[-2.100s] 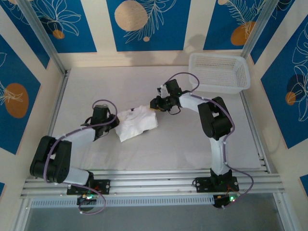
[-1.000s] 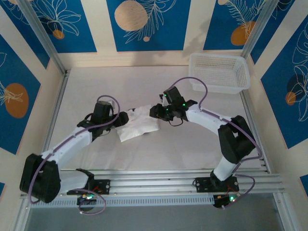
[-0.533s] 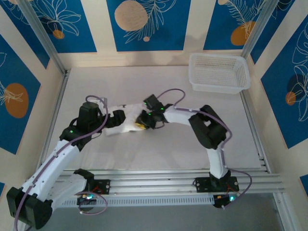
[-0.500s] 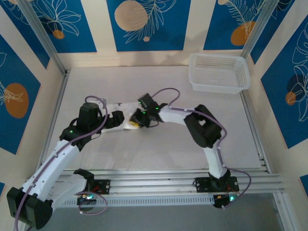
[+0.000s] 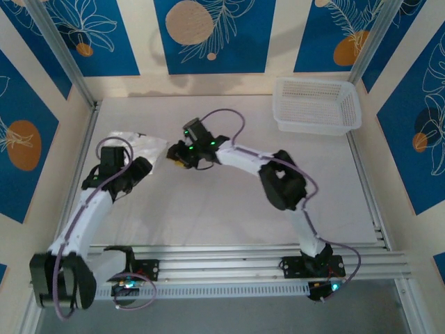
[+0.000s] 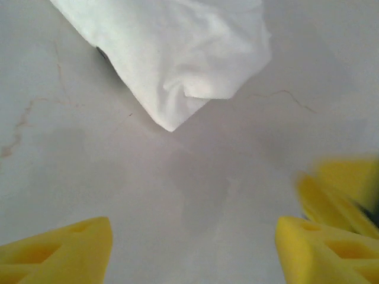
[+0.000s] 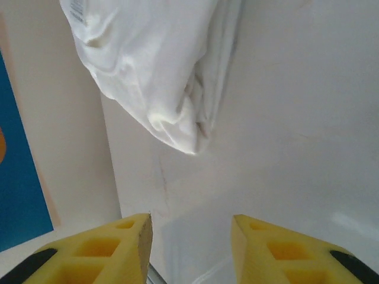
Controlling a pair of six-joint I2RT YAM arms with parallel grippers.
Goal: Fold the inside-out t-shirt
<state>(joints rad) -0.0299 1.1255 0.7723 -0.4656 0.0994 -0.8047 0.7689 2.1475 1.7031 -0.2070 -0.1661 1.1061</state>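
The white t-shirt (image 5: 141, 144) lies as a small crumpled bundle at the back left of the table, a small tag at its edge in the right wrist view. My left gripper (image 5: 142, 168) hovers just in front of it, open, with bare table between its yellow fingers (image 6: 65, 248); the t-shirt (image 6: 177, 56) lies ahead of them. My right gripper (image 5: 176, 158) sits just right of the bundle, also open and holding nothing, and the t-shirt (image 7: 157, 71) hangs above its fingers (image 7: 112, 251) in the picture. A blurred yellow finger of the right gripper (image 6: 331, 189) shows at the right edge of the left wrist view.
A white mesh basket (image 5: 318, 104) stands at the back right corner. The left wall with its metal rail (image 5: 82, 149) runs close to the bundle. The table (image 5: 229, 209) is bare in the middle and front.
Both arms swept the t-shirt from the table's middle to the back left. The bundle is smaller, and both grippers have come off it and stand open.
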